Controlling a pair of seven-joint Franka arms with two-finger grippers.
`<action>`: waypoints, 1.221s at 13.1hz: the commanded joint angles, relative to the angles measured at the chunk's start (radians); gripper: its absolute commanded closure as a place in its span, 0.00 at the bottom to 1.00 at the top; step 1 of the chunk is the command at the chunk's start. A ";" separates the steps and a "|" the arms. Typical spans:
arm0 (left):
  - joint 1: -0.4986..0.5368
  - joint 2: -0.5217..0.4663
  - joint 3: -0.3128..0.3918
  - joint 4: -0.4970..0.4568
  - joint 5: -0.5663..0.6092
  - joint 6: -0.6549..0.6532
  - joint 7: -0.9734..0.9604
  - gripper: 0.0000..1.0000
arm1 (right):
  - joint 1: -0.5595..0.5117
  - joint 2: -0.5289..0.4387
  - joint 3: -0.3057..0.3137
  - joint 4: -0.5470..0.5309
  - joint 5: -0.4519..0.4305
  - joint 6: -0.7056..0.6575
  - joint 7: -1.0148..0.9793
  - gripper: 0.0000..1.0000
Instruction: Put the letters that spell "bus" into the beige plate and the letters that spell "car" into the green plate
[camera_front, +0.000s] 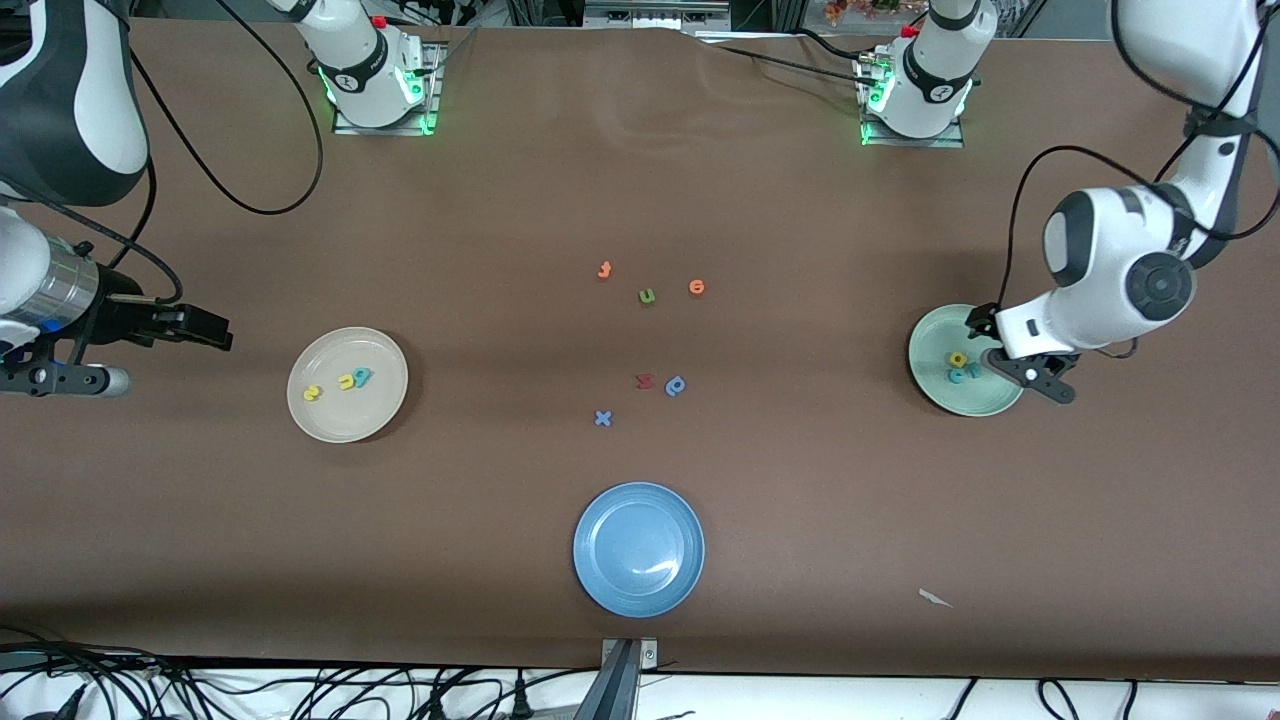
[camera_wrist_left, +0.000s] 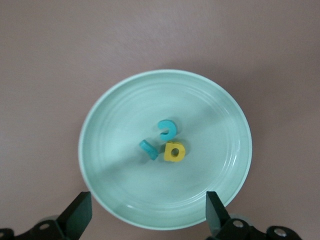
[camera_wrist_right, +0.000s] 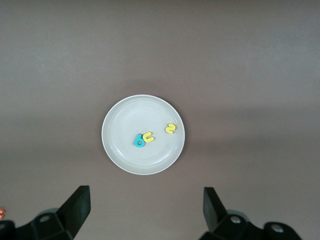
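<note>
The green plate (camera_front: 932, 345) lies toward the left arm's end of the table. In it sit a teal "c" (camera_wrist_left: 167, 129), a teal "r" (camera_wrist_left: 148, 149) and a yellow "a" (camera_wrist_left: 174, 152), close together. My left gripper (camera_front: 1035, 372) hangs open over that plate's (camera_wrist_left: 125, 110) edge, holding nothing. The beige plate (camera_front: 340, 422) lies toward the right arm's end and holds a yellow "s" (camera_front: 312, 393), a yellow "u" (camera_front: 346, 381) and a teal "b" (camera_front: 361, 376). My right gripper (camera_front: 205, 330) is open and empty, up over the table beside the beige plate (camera_wrist_right: 122, 125).
A blue plate (camera_front: 638, 590) lies near the front camera's edge. Loose letters are scattered mid-table: two orange ones (camera_front: 604, 270) (camera_front: 697, 287), an olive "u" (camera_front: 647, 296), a red one (camera_front: 645, 381), a blue "p" (camera_front: 676, 385) and a blue "x" (camera_front: 602, 418). A white scrap (camera_front: 935, 598) lies nearby.
</note>
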 joint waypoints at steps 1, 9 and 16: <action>0.008 -0.149 -0.010 -0.055 0.022 -0.014 -0.001 0.00 | -0.007 -0.017 0.007 -0.019 -0.014 0.004 -0.009 0.00; -0.002 -0.384 -0.070 0.114 0.027 -0.355 -0.148 0.00 | -0.007 -0.017 0.007 -0.019 -0.014 0.004 -0.008 0.00; 0.003 -0.298 -0.122 0.621 0.034 -0.866 -0.270 0.00 | -0.005 -0.017 0.007 -0.019 -0.017 0.005 0.000 0.00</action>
